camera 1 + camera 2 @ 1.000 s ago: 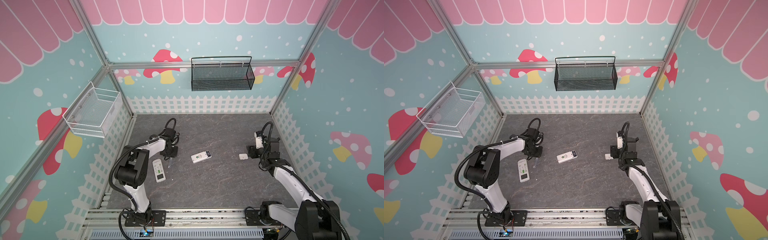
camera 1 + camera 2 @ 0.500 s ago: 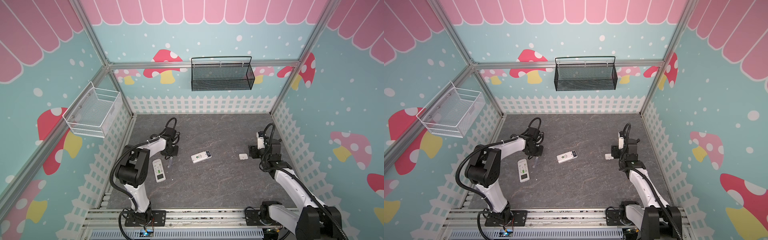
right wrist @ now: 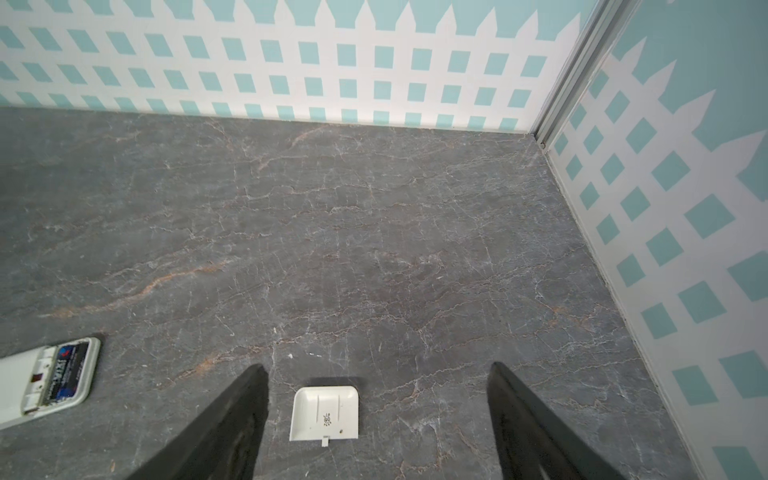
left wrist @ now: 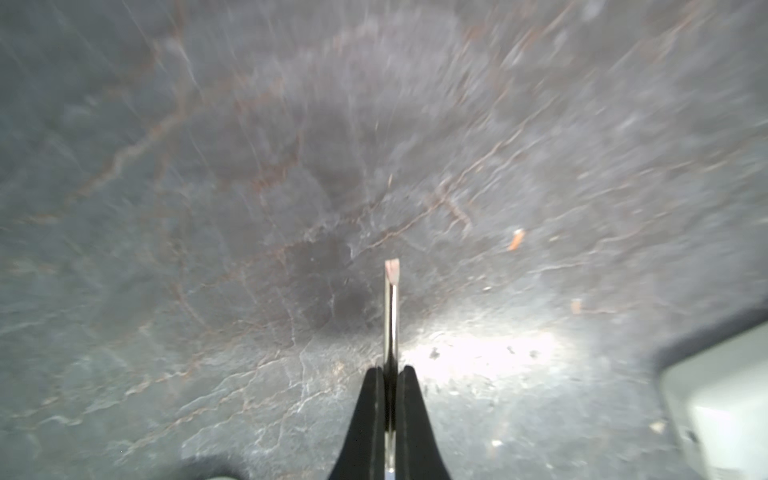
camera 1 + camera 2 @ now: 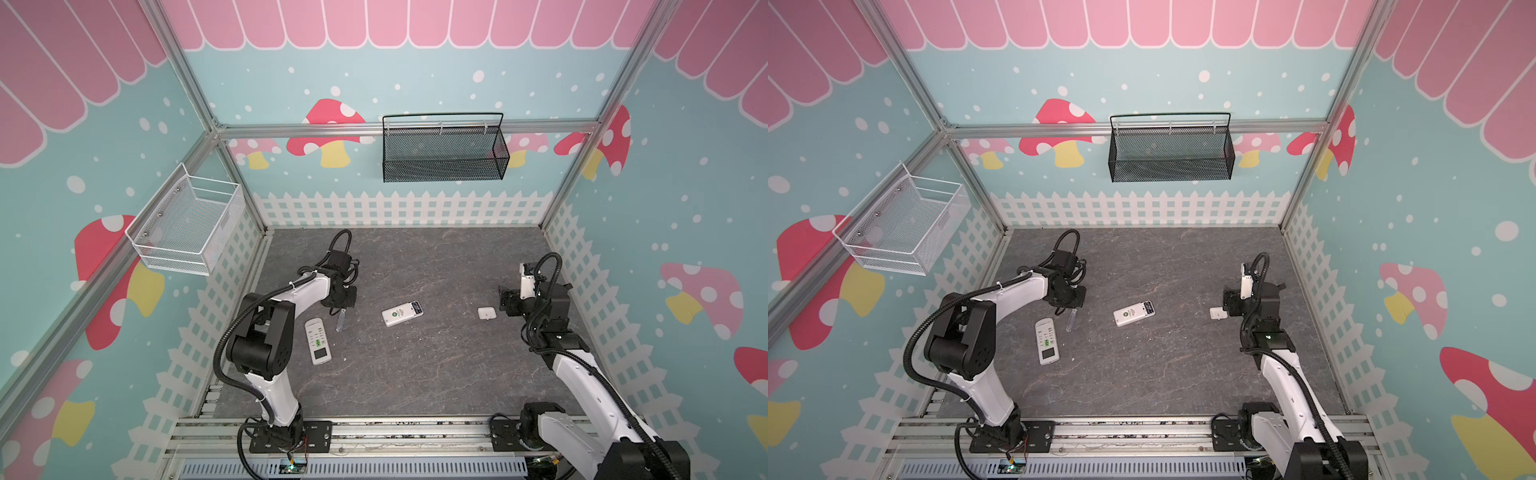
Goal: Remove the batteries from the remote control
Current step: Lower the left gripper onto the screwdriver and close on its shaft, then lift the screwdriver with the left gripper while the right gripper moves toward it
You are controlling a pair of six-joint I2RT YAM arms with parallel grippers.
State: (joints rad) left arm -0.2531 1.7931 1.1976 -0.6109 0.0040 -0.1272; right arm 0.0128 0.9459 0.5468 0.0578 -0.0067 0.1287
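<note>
Table [image 5: 415, 365]: we see grey stone.
Right gripper [image 3: 377, 367]: jaws wide, holding nothing; we see the white cover [image 3: 324, 411] lying just beside it.
Left gripper [image 4: 388, 370]: clamped on the screwdriver [image 4: 391, 316] shaft.
Middle remote [image 5: 402, 312]: compartment open.
Batteries [image 3: 66, 374]: we find dark ones inside that compartment.

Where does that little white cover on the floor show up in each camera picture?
In a top view: the cover lies right of centre, just left of the right gripper.
In a top view: same spot.
Left wrist: not in it.
Right wrist: between the gripper's spread fingers, at.
Shared landmark: the opened remote beside it.
</note>
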